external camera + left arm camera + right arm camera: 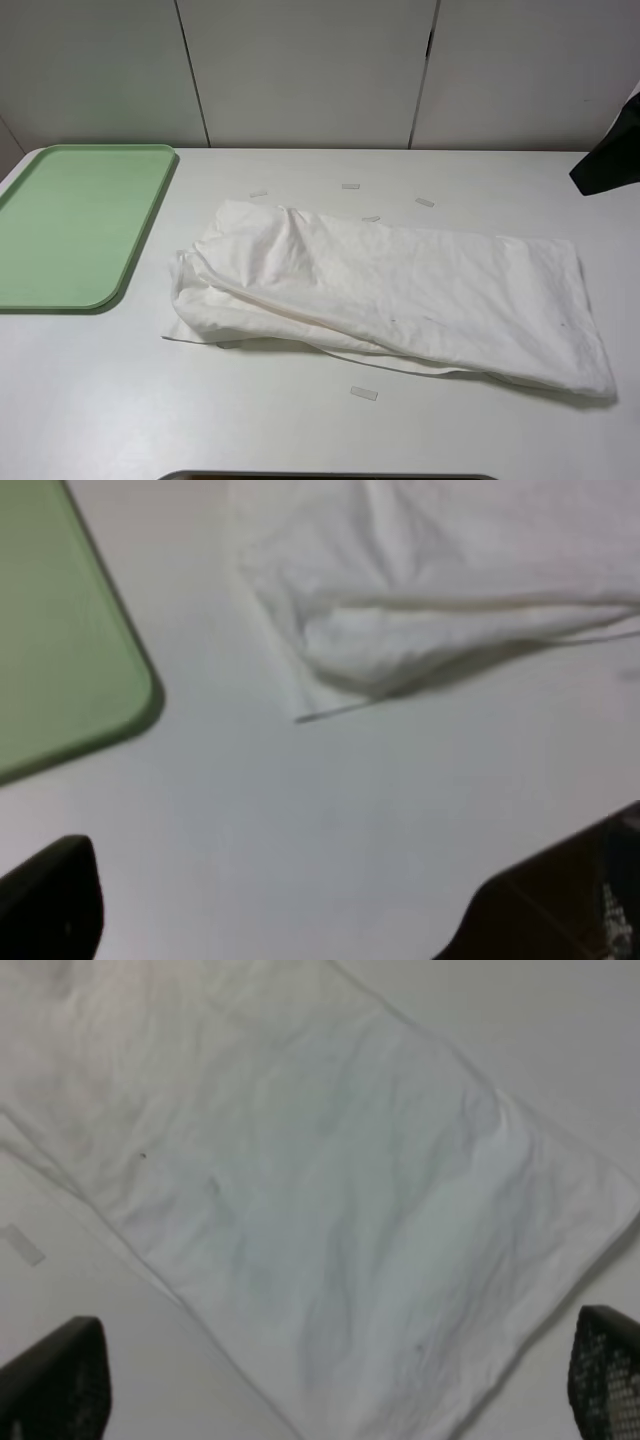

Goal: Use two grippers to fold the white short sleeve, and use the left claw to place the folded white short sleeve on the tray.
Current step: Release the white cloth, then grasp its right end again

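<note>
The white short sleeve (390, 295) lies crumpled and roughly folded lengthwise across the middle of the table, its bunched end toward the tray. The pale green tray (70, 225) sits flat at the far left with nothing on it. My left gripper (300, 920) is open high near the table's front, in front of the tray's corner (60, 630) and the shirt's bunched end (450, 580), and holds nothing. Above the shirt's flat right part (330, 1190) hovers my right gripper (330, 1380), open, with nothing between its fingers (55, 1375). In the exterior view only a black piece of the right arm (610, 160) shows at the right edge.
Small pale tape strips lie on the white table around the shirt, one at the front (363, 393) and a few behind it (350, 186). A grey panelled wall (310, 70) stands behind the table. A dark edge (330, 477) shows at the table's front.
</note>
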